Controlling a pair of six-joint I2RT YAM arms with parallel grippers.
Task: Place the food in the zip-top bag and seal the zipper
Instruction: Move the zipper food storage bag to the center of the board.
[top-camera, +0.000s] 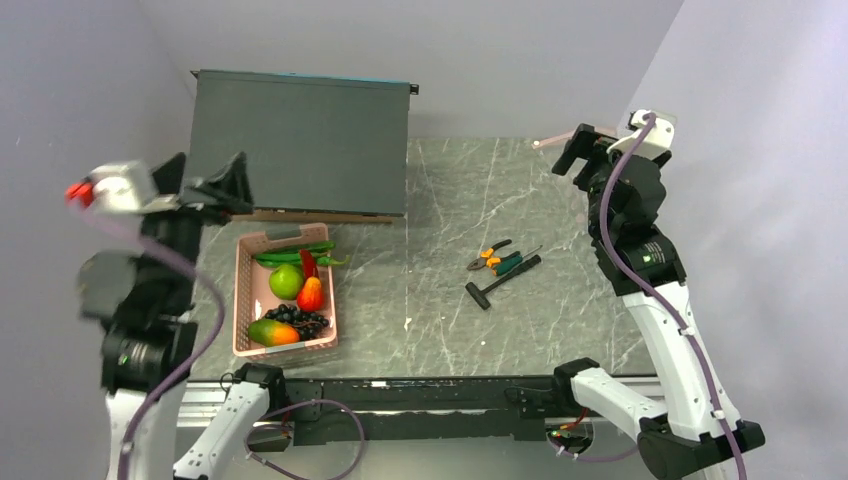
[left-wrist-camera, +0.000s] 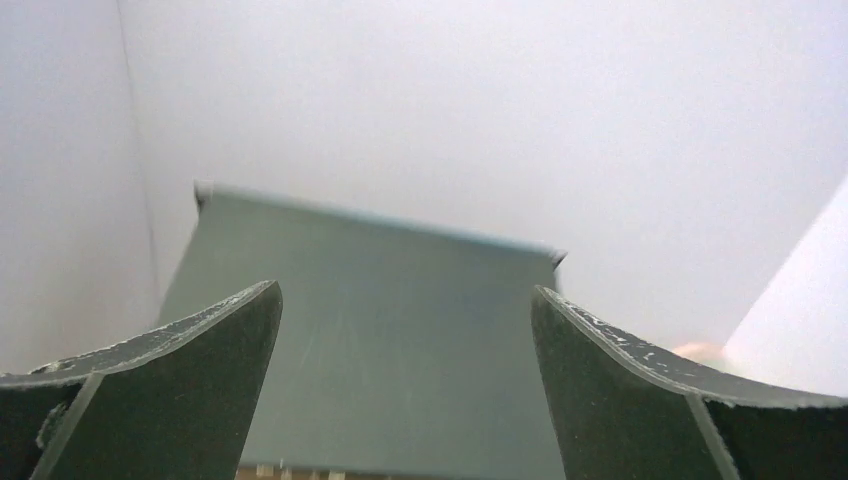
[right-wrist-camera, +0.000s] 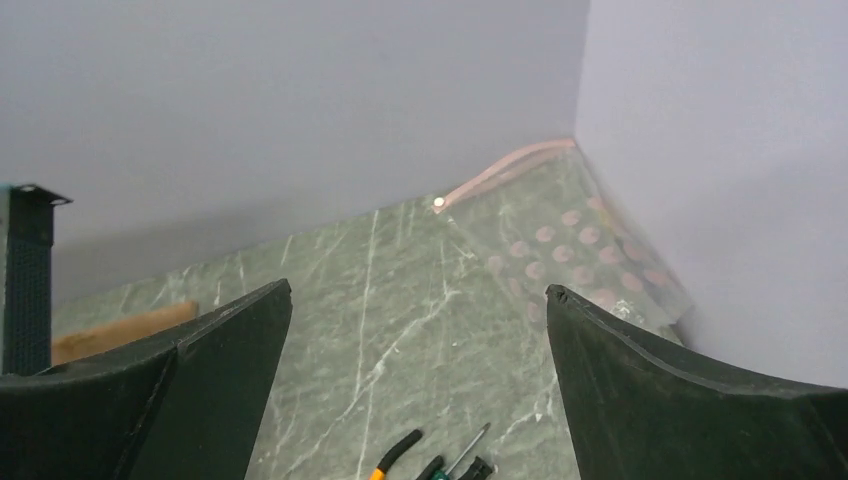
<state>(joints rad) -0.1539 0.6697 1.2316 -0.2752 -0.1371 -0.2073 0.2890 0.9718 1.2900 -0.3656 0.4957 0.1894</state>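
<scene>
One zipper (right-wrist-camera: 505, 165) along back wall (right-wrist-camera: 250, 110)

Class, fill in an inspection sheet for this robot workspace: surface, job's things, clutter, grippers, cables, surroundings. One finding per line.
Surface: green marbled table, no spills seen.
Job's things: food all sits in the pink basket at the left. The clear bag lies flat in the far right corner with no food in it. Whether its zipper is sealed cannot be told.
Clutter: pliers and a hammer at mid-table; a dark panel at the back left.
Grippers: left gripper and right gripper are raised, jaws wide apart, holding nothing.
Cables: purple cables run along both arms, off the table.
Surroundings: plain pale walls.
</scene>
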